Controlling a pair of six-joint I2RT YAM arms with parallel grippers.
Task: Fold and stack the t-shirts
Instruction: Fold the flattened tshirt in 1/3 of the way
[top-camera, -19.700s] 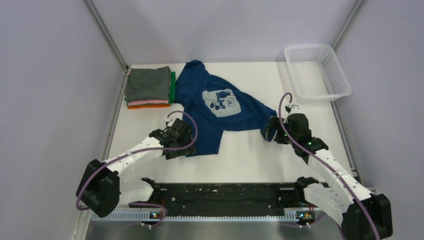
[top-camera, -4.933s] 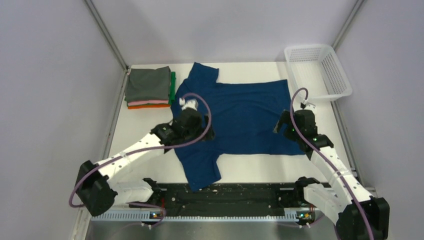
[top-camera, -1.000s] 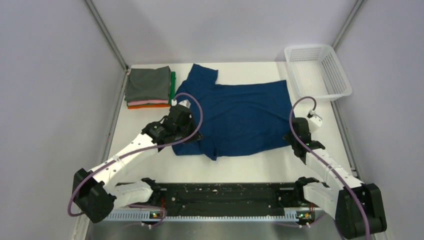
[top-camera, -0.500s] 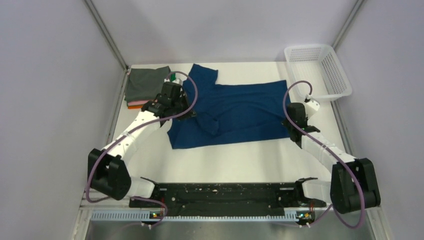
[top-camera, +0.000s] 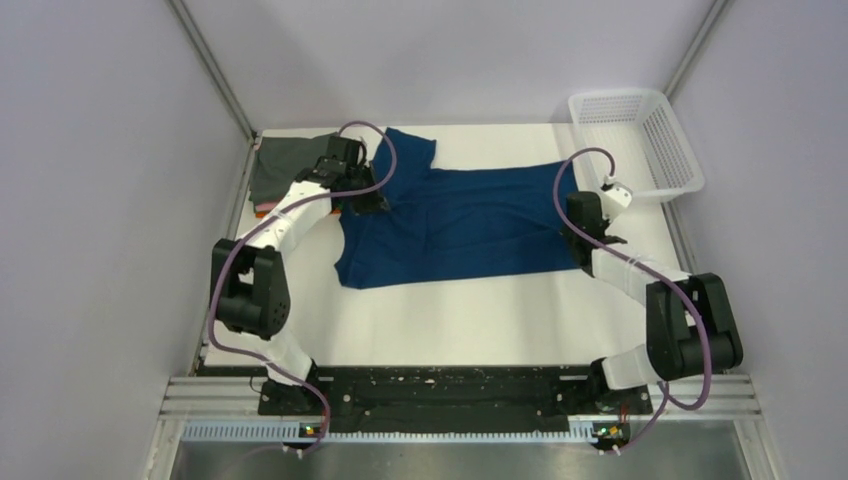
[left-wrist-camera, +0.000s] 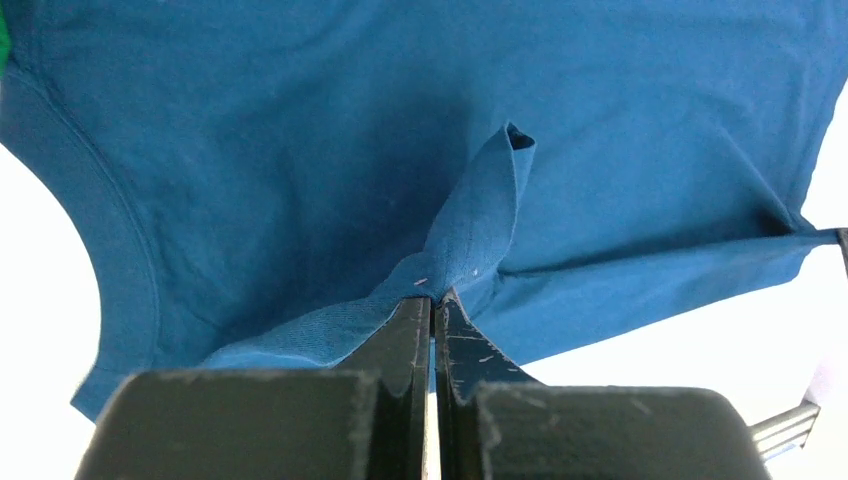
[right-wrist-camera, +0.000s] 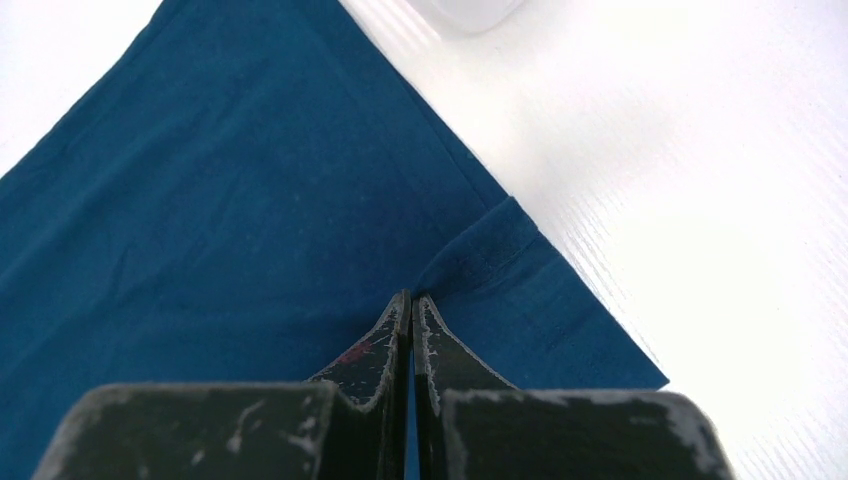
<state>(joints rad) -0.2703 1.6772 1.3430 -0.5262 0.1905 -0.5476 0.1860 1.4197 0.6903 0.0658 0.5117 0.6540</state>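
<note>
T-shirt between stack and basket

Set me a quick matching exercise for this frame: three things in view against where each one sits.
Things:
1. blue t-shirt
2. white basket
3. pile of folded shirts

Places:
A. far left corner of the table
B. spread over the middle of the table
C. far right corner

Pairs: 1-B; 2-C; 3-A
</note>
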